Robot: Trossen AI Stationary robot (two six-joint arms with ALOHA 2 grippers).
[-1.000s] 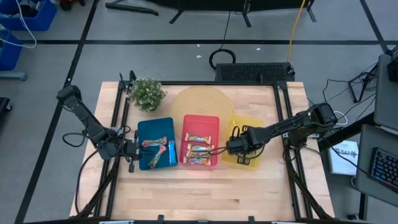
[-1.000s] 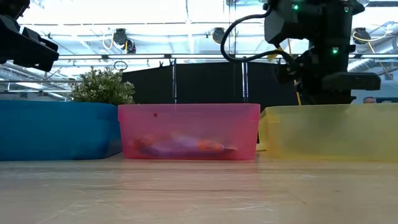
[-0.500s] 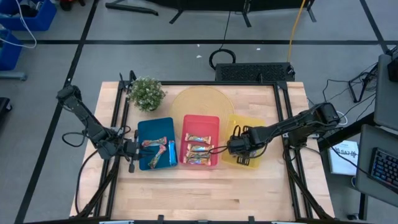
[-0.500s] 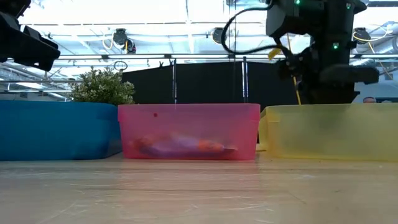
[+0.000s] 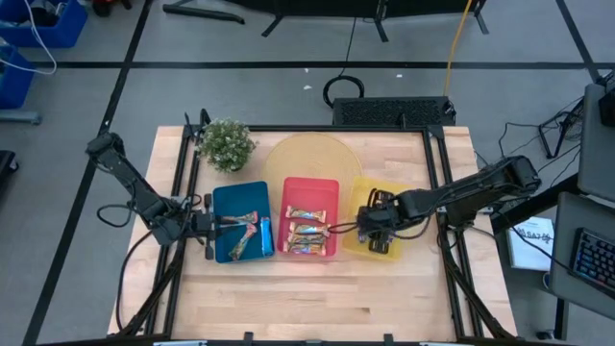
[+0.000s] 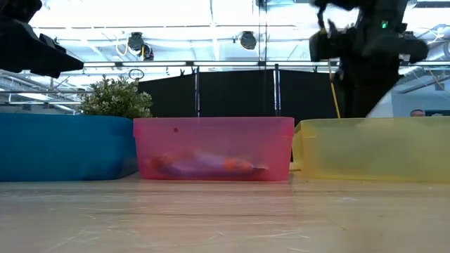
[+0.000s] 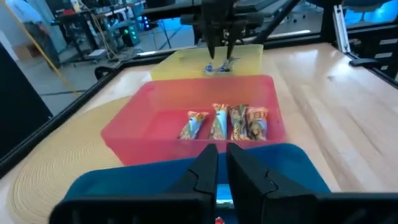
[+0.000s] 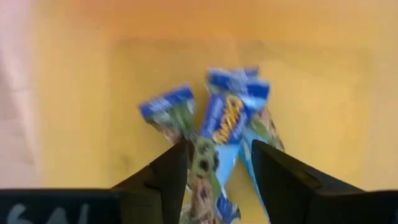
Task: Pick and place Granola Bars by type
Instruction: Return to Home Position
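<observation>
Three trays stand side by side: blue (image 5: 252,192), red (image 5: 309,185) and yellow (image 5: 394,192). My right gripper (image 8: 217,180) is open above the yellow tray, with blue-white granola bars (image 8: 227,118) lying on the tray floor below it. It also shows in the high view (image 5: 365,228) and the left wrist view (image 7: 219,43). My left gripper (image 7: 222,165) is shut and hovers over the blue tray's left end (image 5: 209,231). Several reddish-green bars (image 7: 227,121) lie in the red tray. Mixed bars (image 5: 240,231) lie in the blue tray.
A potted plant (image 5: 227,144) stands at the far left of the table. A round woven mat (image 5: 307,154) lies behind the trays. Bare wood (image 5: 307,288) stretches between the trays and the near edge. Black frame rails (image 5: 447,221) run along both sides.
My right gripper has risen above the yellow tray and drifted slightly toward the table's right edge.
</observation>
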